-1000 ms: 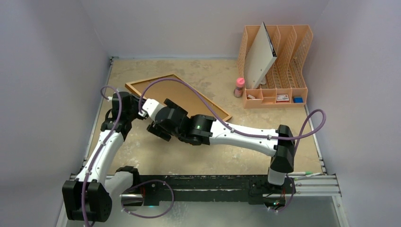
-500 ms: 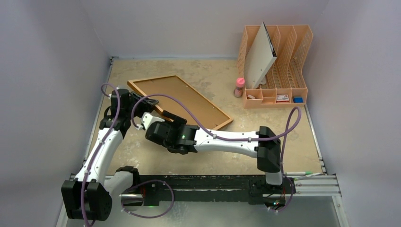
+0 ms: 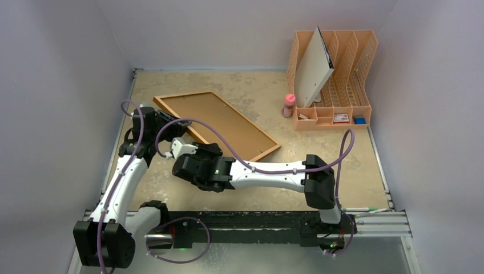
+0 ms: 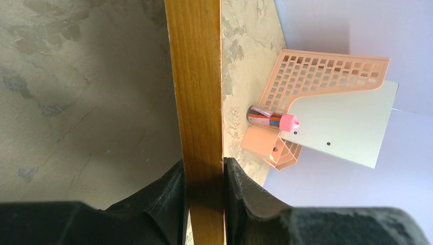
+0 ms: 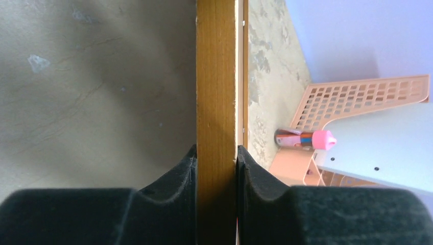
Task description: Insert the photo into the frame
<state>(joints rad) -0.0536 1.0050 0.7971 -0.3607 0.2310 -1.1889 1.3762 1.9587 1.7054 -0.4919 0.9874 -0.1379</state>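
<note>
Top external: one frame [image 3: 228, 121] on desk [image 3: 354, 165], left of centre, angled. Two tools, both clenched on its near-left wooden edge: left tool [image 4: 204, 171], right tool [image 5: 216, 161]. Far right: one peach file rack [image 3: 348, 85] holding one white panel [image 3: 314, 68]; one pink-capped tube [image 3: 290, 105] beside it.

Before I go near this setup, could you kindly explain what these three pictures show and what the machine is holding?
These are two robot arms bolted at the table's near edge, each ending in a two-finger clamp. The wide picture looks down from above and behind them, with the left arm on the left and the right arm on the right. The other two pictures come from a small camera on each wrist, looking along the clamp. On the table are a wooden frame, a peach file organizer holding a white board, and a pink-capped bottle beside it. The left gripper and the right gripper are both closed on the frame's near long edge. No photo shows in any view.
</note>
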